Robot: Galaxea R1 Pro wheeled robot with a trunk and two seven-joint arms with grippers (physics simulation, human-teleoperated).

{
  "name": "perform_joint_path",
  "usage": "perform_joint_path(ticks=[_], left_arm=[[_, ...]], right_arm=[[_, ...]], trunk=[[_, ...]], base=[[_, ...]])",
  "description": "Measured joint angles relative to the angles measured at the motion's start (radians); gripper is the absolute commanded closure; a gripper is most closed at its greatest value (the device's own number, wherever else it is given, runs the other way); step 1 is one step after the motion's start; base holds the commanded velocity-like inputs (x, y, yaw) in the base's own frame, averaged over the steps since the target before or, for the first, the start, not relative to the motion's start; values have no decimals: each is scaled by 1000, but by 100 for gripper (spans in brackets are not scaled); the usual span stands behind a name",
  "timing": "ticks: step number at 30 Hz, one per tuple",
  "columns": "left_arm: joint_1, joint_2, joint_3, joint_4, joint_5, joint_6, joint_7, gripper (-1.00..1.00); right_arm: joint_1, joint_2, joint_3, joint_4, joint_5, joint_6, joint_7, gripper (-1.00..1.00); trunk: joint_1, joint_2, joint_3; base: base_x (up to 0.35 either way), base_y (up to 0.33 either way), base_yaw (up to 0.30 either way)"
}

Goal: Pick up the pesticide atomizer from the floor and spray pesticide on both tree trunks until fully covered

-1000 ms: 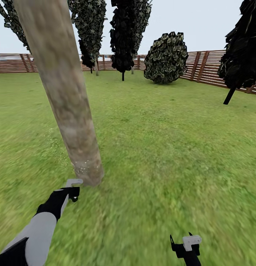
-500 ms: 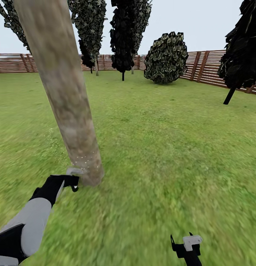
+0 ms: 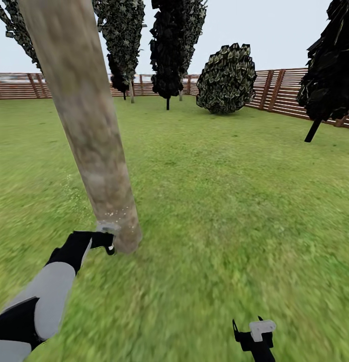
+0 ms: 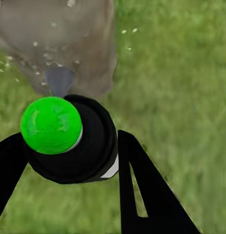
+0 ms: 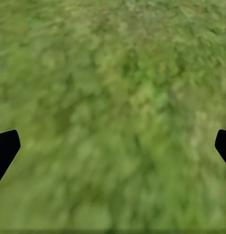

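Observation:
A thick pale grey-brown tree trunk (image 3: 89,130) leans up through the left of the head view, with white specks near its base. My left gripper (image 3: 105,240) is shut on the pesticide atomizer (image 3: 108,229), held right beside the foot of the trunk. In the left wrist view the atomizer (image 4: 69,139) shows a black top with a bright green spot, and its grey nozzle faces the speckled trunk (image 4: 59,39) between my black fingers (image 4: 142,185). My right gripper (image 3: 255,334) hangs low over the grass, open, with nothing between its fingertips (image 5: 5,146).
Grass lawn (image 3: 235,201) stretches ahead to a brown slatted fence (image 3: 280,90). Another leafy tree with a thin pale trunk (image 3: 131,90) stands far back. A round shrub (image 3: 226,78) and dark-foliage trees (image 3: 169,50), (image 3: 330,65) stand at the back and right.
My left arm has moved forward, bringing the atomizer from short of the trunk's foot to right against it. The right arm has stayed still.

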State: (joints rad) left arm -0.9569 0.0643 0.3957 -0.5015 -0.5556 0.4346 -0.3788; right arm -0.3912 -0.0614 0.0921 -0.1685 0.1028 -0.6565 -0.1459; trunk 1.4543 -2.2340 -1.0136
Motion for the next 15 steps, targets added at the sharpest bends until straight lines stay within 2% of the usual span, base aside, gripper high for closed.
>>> perform_joint_path(ticks=[3,5,9,11,12,14,15], left_arm=[[6,35,4,-68,4,4,-1,100],[10,42,0,-98,5,8,-2,100],[6,20,-1,-106,8,45,-2,100],[-1,-23,-5,-108,11,54,-2,100],[-4,-30,-8,-108,7,55,-2,100],[-18,-29,-13,-108,6,68,-2,100],[-28,-12,-13,-109,1,83,-3,100]], right_arm=[[0,0,0,1,0,0,0,-100],[0,0,0,1,0,0,0,-100],[0,0,0,1,0,0,0,-100],[0,0,0,1,0,0,0,-100],[0,0,0,1,0,1,0,-100],[0,0,0,1,0,1,0,-100],[0,0,0,1,0,1,0,-100]], trunk=[[0,0,0],[0,0,0],[0,0,0],[0,0,0],[0,0,0],[0,0,0],[0,0,0]], base=[[-211,108,0],[-116,53,0],[-25,11,0],[-3,1,0],[-1,1,0],[0,0,0],[0,0,0]])
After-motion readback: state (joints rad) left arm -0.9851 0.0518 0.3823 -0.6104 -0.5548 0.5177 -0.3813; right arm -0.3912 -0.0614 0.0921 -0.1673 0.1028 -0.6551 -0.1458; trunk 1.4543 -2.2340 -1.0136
